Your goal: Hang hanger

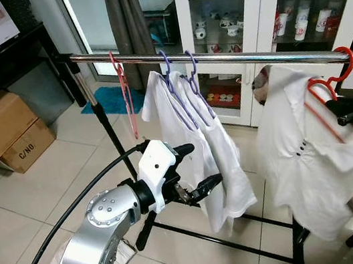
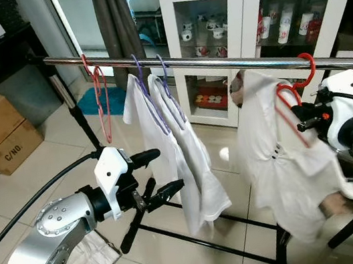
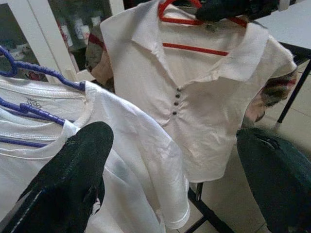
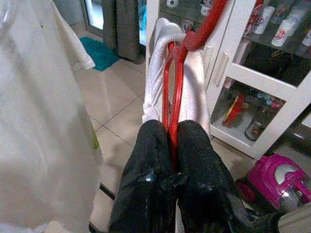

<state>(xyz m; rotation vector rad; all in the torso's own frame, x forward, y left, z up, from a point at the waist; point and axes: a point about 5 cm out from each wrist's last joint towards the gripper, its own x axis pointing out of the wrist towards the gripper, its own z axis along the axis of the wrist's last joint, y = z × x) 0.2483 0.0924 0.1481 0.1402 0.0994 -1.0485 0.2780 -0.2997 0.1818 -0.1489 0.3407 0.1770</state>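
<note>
Right gripper (image 4: 170,145) clamps red hanger (image 2: 292,107) w/ shirt (image 2: 283,161), left gripper (image 1: 196,168) open, empty; hook (image 2: 306,71) near rail (image 2: 219,61) could miss, shirt's weight tilting it.

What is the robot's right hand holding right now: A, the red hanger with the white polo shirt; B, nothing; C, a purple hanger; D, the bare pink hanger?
A: the right hand has its fingers closed on the red hanger, which carries the white polo shirt at the rail.
</note>
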